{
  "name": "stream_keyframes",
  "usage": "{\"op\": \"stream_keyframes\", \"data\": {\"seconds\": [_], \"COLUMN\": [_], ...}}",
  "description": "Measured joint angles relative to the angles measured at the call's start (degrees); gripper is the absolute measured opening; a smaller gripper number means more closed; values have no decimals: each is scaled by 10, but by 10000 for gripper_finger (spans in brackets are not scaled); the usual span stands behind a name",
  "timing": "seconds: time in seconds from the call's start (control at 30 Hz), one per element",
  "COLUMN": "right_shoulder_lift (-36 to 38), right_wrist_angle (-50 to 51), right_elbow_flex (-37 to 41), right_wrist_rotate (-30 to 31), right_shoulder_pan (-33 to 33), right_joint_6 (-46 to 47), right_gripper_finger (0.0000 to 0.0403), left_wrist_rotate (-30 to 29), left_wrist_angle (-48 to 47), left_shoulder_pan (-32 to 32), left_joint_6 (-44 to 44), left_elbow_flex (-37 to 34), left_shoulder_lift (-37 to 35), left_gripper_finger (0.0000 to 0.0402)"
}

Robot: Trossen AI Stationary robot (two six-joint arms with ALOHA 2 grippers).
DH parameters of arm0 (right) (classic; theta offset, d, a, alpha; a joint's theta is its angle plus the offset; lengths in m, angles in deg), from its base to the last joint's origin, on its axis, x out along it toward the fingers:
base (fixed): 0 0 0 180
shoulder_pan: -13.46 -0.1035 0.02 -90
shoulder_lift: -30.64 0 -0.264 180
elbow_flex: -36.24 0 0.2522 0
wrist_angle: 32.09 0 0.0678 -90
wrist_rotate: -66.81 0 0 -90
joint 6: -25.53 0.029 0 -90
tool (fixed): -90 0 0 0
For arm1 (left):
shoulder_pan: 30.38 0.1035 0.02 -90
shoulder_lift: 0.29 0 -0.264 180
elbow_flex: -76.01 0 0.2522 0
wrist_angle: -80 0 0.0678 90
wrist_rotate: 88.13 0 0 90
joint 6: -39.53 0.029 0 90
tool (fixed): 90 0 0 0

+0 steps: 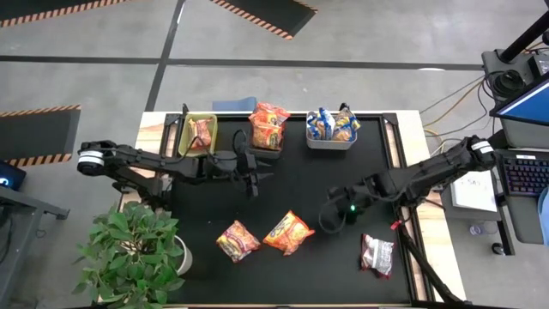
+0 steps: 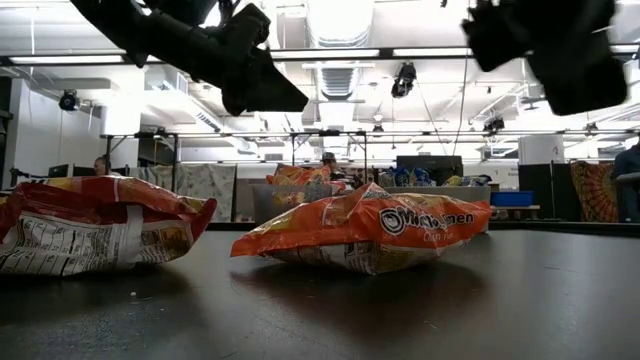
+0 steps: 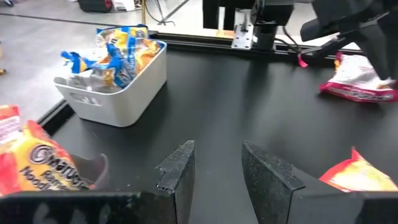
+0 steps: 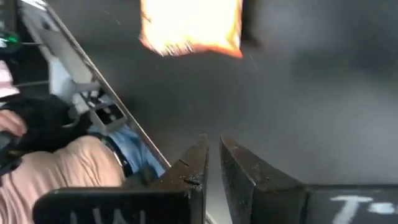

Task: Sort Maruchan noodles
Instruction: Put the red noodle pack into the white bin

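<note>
Sorting is sitting partway done, as I am judging it. At the far edge of the black table (image 1: 292, 184), the green bin (image 1: 187, 137) is holding one reddish crinkly packet (image 1: 202, 133), the dark mesh bin (image 1: 268, 148) is carrying a heap of orange-red ramen packets (image 1: 268, 125), and the white plastic bin (image 1: 330, 142) is keeping the blue-and-yellow packets (image 1: 334, 124).

Three packets are lying loose near the front: a red-and-white crinkly packet (image 1: 238, 240), an orange Maruchan packet (image 1: 289, 232) just beside it, and a white-and-red packet (image 1: 377, 254) well apart toward the right front corner.

My left end effector (image 1: 250, 172) is hovering empty near the mesh bin, its fingers (image 3: 180, 174) standing apart over bare table. My right end effector (image 1: 330, 215) is hanging between the orange packet and the white-and-red one, fingers (image 4: 199, 165) drawn together on nothing.

A leafy potted plant (image 1: 133, 249) is standing at the left front corner, beside the red-and-white packet; I am expecting it to crowd my left arm's reach there. Cables and a keyboard (image 1: 523, 176) are lying off to the right, clear of the table.
</note>
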Motion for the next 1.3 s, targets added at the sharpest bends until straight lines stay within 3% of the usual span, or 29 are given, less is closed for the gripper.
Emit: {"op": "stream_keyframes", "data": {"seconds": [0.33,0.5,0.8,0.93,1.03,1.17,1.3], "right_shoulder_lift": [-16,-16,-19,-44,-75,-117,-137], "right_wrist_angle": [71,179,244,244,232,211,197], "right_elbow_flex": [0,-1,2,17,19,18,9], "right_wrist_rotate": [0,-2,-72,-122,-124,-66,126], "right_shoulder_pan": [-101,-147,-232,-258,-264,-244,-199], "right_joint_6": [146,251,396,419,387,323,274], "right_gripper_finger": [28,28,28,28,28,28,28], "left_wrist_rotate": [-1,-1,-1,-1,-1,-1,-2], "left_wrist_angle": [5,5,5,6,7,11,14], "left_shoulder_pan": [-33,-36,-37,-37,-37,-37,-37], "left_joint_6": [-2,-7,-8,-8,-8,-8,-8], "left_elbow_flex": [0,0,0,0,0,0,0], "left_shoulder_lift": [0,0,0,0,0,0,0], "left_gripper_finger": [114,114,114,114,114,114,114]}}
